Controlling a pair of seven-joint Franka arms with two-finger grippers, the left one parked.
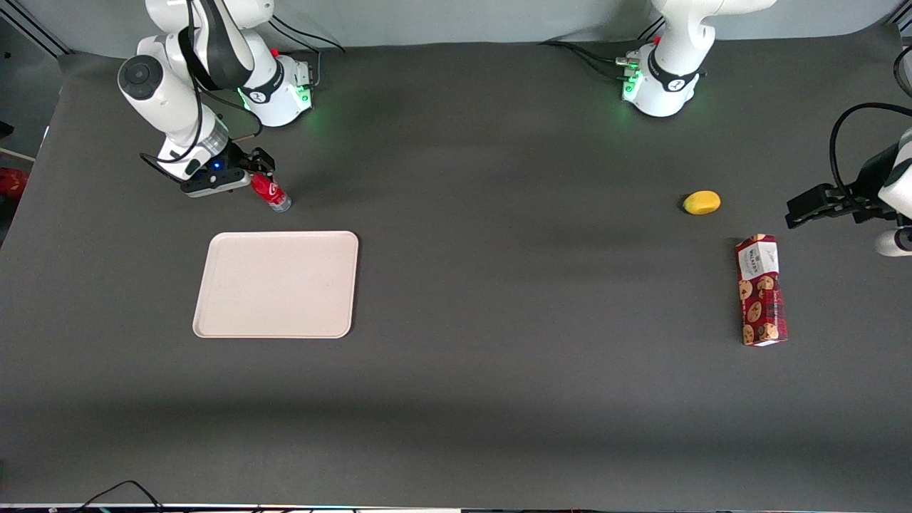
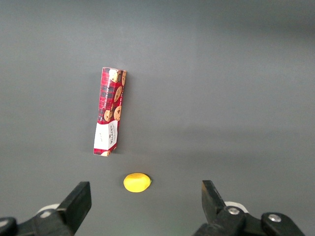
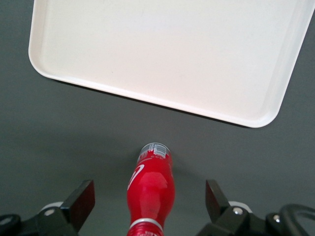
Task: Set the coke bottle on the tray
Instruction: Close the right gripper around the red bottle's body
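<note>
A: Table [image 1: 499, 399] surface?
B: Dark grey matte covering, running nearly edge to edge. Soft, broad shadow bands cross it.
A: Backdrop?
B: Pale grey wall [image 1: 463, 18] along the table's top edge. Green glow spills onto the covering there.
A: Near edge?
B: Thin light strip, black cable [image 1: 117, 491] looping over it.

A: From where does the front view look?

B: From high above the table's [image 1: 499, 399] near edge, facing down and inward; all four edges nearly fit.

A: And the right wrist view?

B: It looks steeply down, close to the surface, past the gripper [image 3: 150, 206] at the coke bottle [image 3: 150, 189] and one end of the tray [image 3: 162, 54]; the front view shares both, bottle [image 1: 271, 192] and tray [image 1: 276, 283].

A: The left wrist view?

B: Higher, facing down on the cookie box [image 2: 109, 111] and a lemon [image 2: 137, 182], which the front view shows near the parked arm's end.
</note>
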